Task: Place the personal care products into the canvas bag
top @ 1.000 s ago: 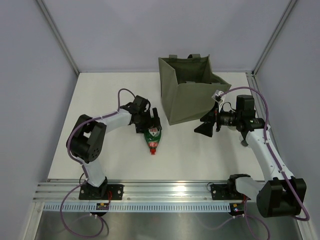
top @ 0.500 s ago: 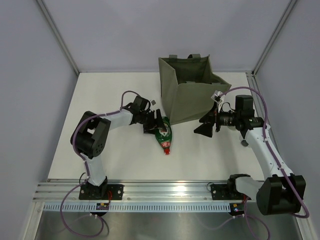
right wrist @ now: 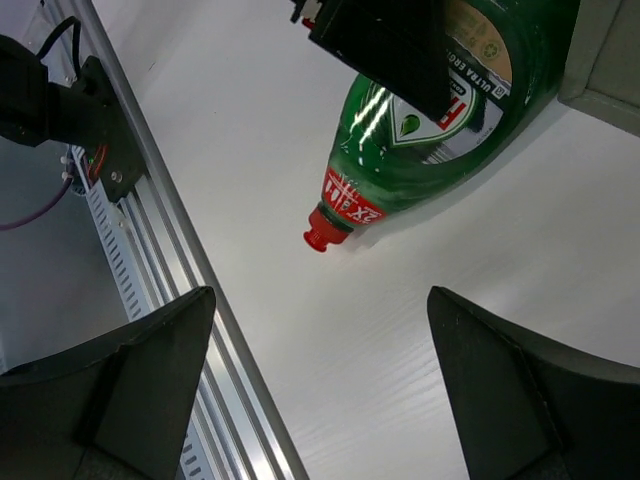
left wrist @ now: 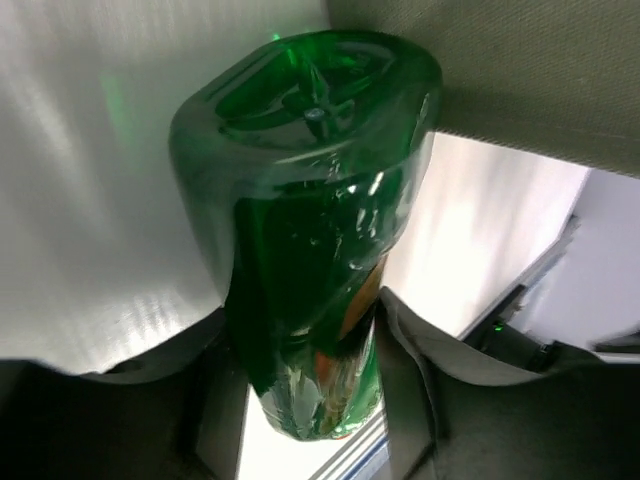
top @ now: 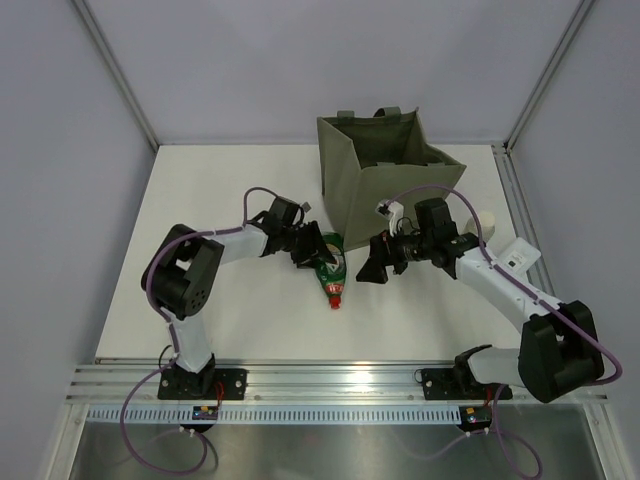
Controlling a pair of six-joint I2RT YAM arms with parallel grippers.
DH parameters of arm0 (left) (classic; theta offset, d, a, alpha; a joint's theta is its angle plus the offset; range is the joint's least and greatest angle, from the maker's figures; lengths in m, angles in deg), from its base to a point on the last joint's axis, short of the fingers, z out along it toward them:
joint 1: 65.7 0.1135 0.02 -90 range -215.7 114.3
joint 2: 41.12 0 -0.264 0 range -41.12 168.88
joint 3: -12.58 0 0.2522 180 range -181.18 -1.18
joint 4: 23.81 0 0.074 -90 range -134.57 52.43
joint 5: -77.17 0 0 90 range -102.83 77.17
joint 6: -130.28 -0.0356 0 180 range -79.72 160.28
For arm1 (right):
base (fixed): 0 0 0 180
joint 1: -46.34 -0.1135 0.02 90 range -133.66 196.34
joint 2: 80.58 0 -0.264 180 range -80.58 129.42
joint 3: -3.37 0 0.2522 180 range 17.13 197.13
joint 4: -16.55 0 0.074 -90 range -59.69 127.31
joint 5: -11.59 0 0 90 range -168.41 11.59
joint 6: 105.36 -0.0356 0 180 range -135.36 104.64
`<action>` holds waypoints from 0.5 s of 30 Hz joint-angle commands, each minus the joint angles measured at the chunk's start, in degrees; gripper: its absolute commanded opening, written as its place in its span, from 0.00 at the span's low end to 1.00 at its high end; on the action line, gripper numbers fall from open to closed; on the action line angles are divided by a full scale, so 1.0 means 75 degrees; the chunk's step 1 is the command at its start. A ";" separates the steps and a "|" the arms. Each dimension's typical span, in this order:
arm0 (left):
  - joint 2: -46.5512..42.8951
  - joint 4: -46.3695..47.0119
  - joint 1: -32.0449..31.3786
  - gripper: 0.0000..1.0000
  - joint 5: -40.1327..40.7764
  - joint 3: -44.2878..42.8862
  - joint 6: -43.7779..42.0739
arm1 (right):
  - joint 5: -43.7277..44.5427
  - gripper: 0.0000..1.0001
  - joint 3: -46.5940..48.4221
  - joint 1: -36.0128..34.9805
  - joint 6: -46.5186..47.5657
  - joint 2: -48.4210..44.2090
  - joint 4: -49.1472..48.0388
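Observation:
A green bottle (top: 329, 268) with a red cap (top: 336, 302) lies on the white table, its base by the foot of the olive canvas bag (top: 385, 190) and its cap toward the near edge. My left gripper (top: 313, 251) is shut on the bottle's body. The left wrist view shows the bottle (left wrist: 300, 230) wedged between both fingers (left wrist: 440, 390), with bag fabric (left wrist: 500, 80) above it. My right gripper (top: 377, 266) hangs open just right of the bottle, holding nothing. The right wrist view looks down on the bottle (right wrist: 440, 120) and its cap (right wrist: 333, 217). A cream cylindrical bottle (top: 486, 220) stands right of the bag.
The bag stands open-topped at the back centre, with two loop handles. An aluminium rail (top: 330, 380) runs along the near edge and shows in the right wrist view as the rail (right wrist: 160, 220). Grey walls close in the table on three sides.
My left gripper has pushed the green bottle right, toward the bag, and then shut on it. The right arm has swung left to beside the bottle, uncovering the cream bottle behind it.

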 commanded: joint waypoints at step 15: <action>-0.1325 0.3928 0.0677 0.00 -0.2448 0.2188 0.1092 | -0.3002 0.99 0.0723 0.0480 0.1866 -0.0286 0.1057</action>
